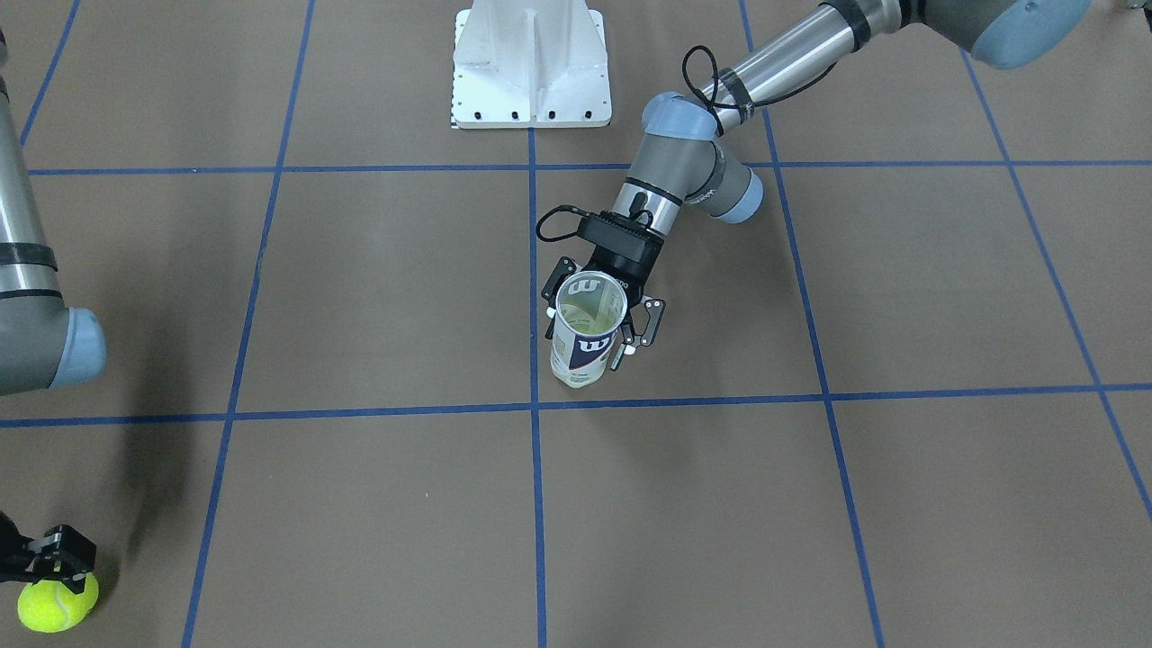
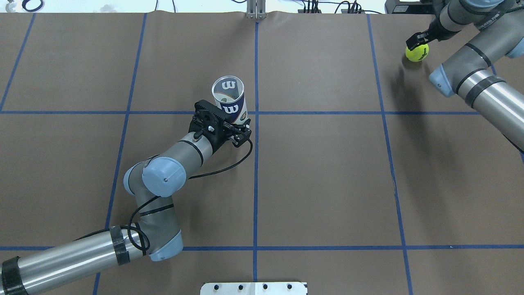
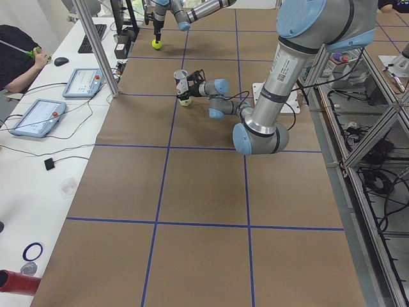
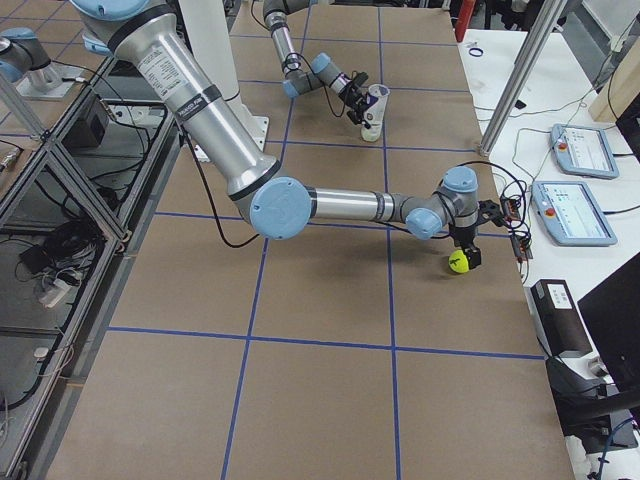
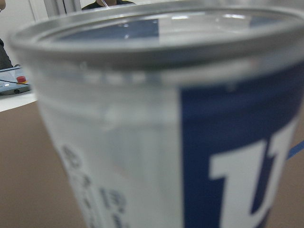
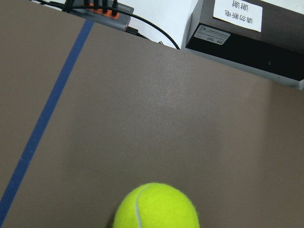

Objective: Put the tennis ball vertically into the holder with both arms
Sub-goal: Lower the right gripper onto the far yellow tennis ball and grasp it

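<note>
The holder [image 1: 587, 335], a clear can with a white and navy "W" label, stands upright with its open top up, near the table's middle [image 2: 229, 98]. My left gripper [image 1: 590, 331] is open around its lower half, one finger on each side. The can wall fills the left wrist view [image 5: 156, 133]. A yellow tennis ball [image 1: 56, 605] lies on the table at the far right edge [image 2: 416, 53]. My right gripper [image 1: 49, 565] is open, pointing down just over the ball's top. The right wrist view shows the ball [image 6: 156, 206] at its bottom edge, with no fingers in view.
The white bolted pedestal base [image 1: 531, 67] stands at the robot's side of the brown table with blue tape lines. Beyond the ball are a black box [image 6: 247, 42] and cables. A side bench holds tablets [image 4: 580, 150].
</note>
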You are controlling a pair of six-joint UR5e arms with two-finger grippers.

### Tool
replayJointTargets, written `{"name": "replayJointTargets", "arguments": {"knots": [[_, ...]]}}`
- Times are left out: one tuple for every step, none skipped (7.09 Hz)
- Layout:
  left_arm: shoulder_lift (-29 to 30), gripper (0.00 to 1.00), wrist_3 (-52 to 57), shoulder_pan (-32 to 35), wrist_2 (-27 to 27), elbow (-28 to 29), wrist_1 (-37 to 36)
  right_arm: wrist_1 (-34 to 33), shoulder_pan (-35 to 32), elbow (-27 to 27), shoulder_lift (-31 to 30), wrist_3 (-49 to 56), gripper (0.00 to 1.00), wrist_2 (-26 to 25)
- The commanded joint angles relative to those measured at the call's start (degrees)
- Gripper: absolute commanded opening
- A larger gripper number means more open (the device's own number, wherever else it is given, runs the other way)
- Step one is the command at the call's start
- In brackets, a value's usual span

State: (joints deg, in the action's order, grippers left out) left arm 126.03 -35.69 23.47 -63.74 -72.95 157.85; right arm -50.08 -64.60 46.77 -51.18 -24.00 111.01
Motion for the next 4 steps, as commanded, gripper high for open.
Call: {"name": "replayJointTargets", "arguments": {"knots": [[0.0, 0.98, 0.0, 0.3, 0.0, 0.0, 0.0, 1.1, 2.1, -2.1, 0.3, 0.0, 1.0, -2.7], [-0.1, 0.98, 0.0, 0.3, -0.1, 0.1, 0.0, 1.1, 2.4, -2.2, 0.2, -0.1, 0.99, -2.8], [-0.1, 0.98, 0.0, 0.3, -0.1, 0.1, 0.0, 1.0, 2.4, -2.5, 0.1, -0.1, 0.38, -2.7], [0.0, 0.98, 0.0, 0.3, -0.1, 0.0, 0.0, 1.0, 2.4, -2.4, 0.3, -0.1, 0.0, -2.4]]}}
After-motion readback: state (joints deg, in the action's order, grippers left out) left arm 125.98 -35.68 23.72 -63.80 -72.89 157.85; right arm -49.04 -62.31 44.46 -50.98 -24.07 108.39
